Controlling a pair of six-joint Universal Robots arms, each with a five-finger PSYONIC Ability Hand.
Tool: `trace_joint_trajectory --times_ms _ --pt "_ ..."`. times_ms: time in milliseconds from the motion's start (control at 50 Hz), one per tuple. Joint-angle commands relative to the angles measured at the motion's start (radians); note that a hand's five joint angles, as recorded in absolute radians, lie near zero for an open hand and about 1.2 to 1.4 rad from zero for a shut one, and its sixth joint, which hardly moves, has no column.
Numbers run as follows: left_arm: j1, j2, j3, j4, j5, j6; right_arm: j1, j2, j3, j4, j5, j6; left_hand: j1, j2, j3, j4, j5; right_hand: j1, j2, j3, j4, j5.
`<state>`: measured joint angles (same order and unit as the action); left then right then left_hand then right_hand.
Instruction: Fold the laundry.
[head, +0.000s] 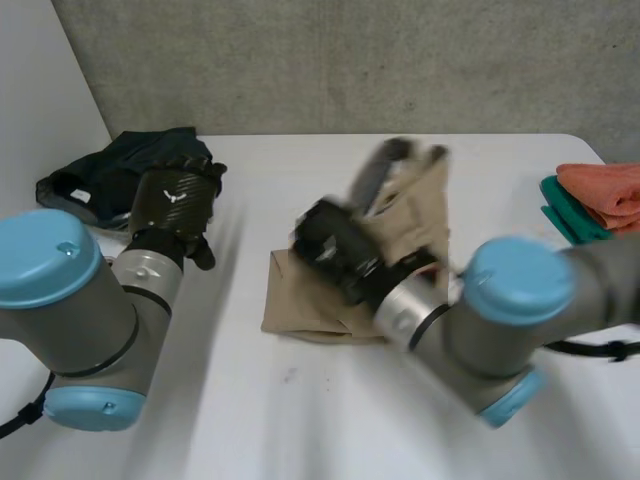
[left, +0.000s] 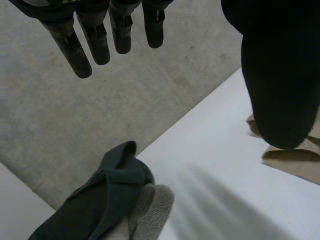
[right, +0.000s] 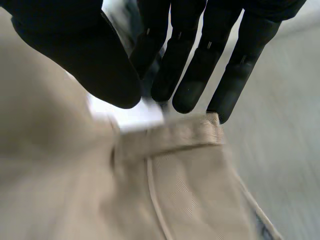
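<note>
In the middle of the counter (head: 300, 420) lies the tan garment (head: 300, 305), partly doubled over. My right hand (head: 335, 250) is above it, with a flap of the cloth raised on the far side of my palm. In my right wrist view the fingers (right: 192, 75) are straight and stand apart from the thumb. Bare counter shows in the gap, and a stitched hem of the cloth sits just beneath the fingertips. The flap is smeared, so I read this hand as open and sweeping the cloth over rather than pinching it, though I would not swear to that. I judge this to be the fold itself, the loose half going across the lying half. Flat fingers suit it, since they let the cloth slide off where it lands. My left hand (head: 178, 205) hangs well apart from the garment, near the dark pile (head: 100, 175) at the far left corner. Its fingers are straight and relaxed and hold nothing. I take it that it waits there to stay clear of the fold and close to the next piece. At the right edge the orange cloth (head: 605, 190) and green cloth (head: 560, 215) sit folded together, well away from the work, where finished pieces will not be disturbed. The flap now needs laying so that its edges meet the layer below.
</note>
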<state>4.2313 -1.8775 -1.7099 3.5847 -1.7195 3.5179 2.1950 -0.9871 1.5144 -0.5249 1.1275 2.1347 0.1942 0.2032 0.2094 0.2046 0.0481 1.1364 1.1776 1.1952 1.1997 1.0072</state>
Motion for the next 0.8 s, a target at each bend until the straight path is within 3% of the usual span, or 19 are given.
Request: trace_joint_trajectory --times_ms 20,40,80,100,120,160,220,240,300,320,380,480,580,680,800 --pt "0.010 0.008 -0.001 -0.001 0.001 -0.027 0.083 0.140 -0.031 -0.015 -0.126 -0.122 -0.020 -0.029 -0.035 -0.030 -0.048 0.260 0.219 0.201 0.197 0.215" --pt "0.010 0.008 0.001 0.000 0.003 -0.028 0.081 0.134 -0.025 -0.015 -0.129 -0.119 -0.020 -0.029 -0.035 -0.030 -0.048 0.113 0.071 0.054 0.049 0.067" --pt "0.010 0.008 0.007 0.000 0.003 -0.028 0.086 0.120 -0.014 -0.017 -0.121 -0.110 -0.020 -0.029 -0.035 -0.030 -0.048 -0.432 -0.473 -0.491 -0.495 -0.477" --pt "0.010 0.008 0.012 0.002 0.004 -0.028 0.082 0.102 -0.001 -0.017 -0.112 -0.086 -0.020 -0.029 -0.035 -0.030 -0.048 -0.877 -0.918 -0.935 -0.940 -0.922" --pt "0.012 0.006 0.021 0.006 0.006 -0.028 0.078 0.085 0.010 -0.015 -0.107 -0.066 -0.020 -0.029 -0.035 -0.030 -0.048 -0.962 -1.003 -1.021 -1.025 -1.007" --pt "0.012 0.005 0.035 0.012 0.006 -0.027 0.066 0.039 0.032 -0.015 -0.098 0.002 -0.020 -0.029 -0.035 -0.030 -0.048 -0.962 -1.003 -1.021 -1.025 -1.007" --pt "0.001 -0.003 0.094 0.016 0.004 -0.028 0.039 -0.103 0.078 -0.018 -0.066 0.253 -0.020 -0.029 -0.035 -0.030 -0.048 -0.962 -1.003 -1.021 -1.025 -1.007" --pt "-0.002 -0.014 0.128 0.016 0.004 -0.028 0.028 -0.163 0.095 -0.021 -0.040 0.412 -0.020 -0.029 -0.035 -0.030 -0.048 -0.962 -1.003 -1.021 -1.025 -1.007" --pt "-0.013 -0.043 0.176 0.014 0.004 -0.034 0.003 -0.220 0.101 -0.007 0.006 0.614 -0.020 -0.029 -0.035 -0.030 -0.048 -0.962 -1.003 -1.021 -1.025 -1.007" --pt "-0.030 -0.069 0.211 0.013 0.006 -0.043 -0.023 -0.235 0.101 0.015 0.053 0.714 -0.020 -0.029 -0.035 -0.030 -0.048 -0.962 -1.003 -1.021 -1.025 -1.007" --pt "-0.073 -0.110 0.268 0.005 0.021 -0.060 -0.110 -0.258 0.089 0.112 0.159 0.833 -0.020 -0.029 -0.035 -0.030 -0.048 -0.962 -1.003 -1.021 -1.025 -1.007" --pt "-0.169 -0.239 0.393 -0.029 0.141 -0.091 -0.213 -0.265 0.035 0.302 0.280 0.866 0.016 0.007 0.001 0.006 -0.012 -0.962 -1.003 -1.021 -1.025 -1.007" --pt "-0.227 -0.356 0.516 -0.096 0.187 -0.115 -0.227 -0.165 -0.045 0.407 0.339 0.863 0.016 0.007 0.001 0.006 -0.012 -0.962 -1.003 -1.021 -1.025 -1.007" --pt "-0.255 -0.486 0.650 -0.187 0.187 -0.122 -0.235 -0.094 -0.103 0.430 0.316 0.880 0.022 0.013 0.007 0.012 -0.006 -0.962 -1.003 -1.021 -1.025 -1.007" --pt "-0.246 -0.571 0.713 -0.334 0.133 -0.109 -0.222 -0.010 -0.163 0.439 0.195 0.878 0.022 0.013 0.007 0.012 -0.006 -0.962 -1.003 -1.021 -1.025 -1.007"
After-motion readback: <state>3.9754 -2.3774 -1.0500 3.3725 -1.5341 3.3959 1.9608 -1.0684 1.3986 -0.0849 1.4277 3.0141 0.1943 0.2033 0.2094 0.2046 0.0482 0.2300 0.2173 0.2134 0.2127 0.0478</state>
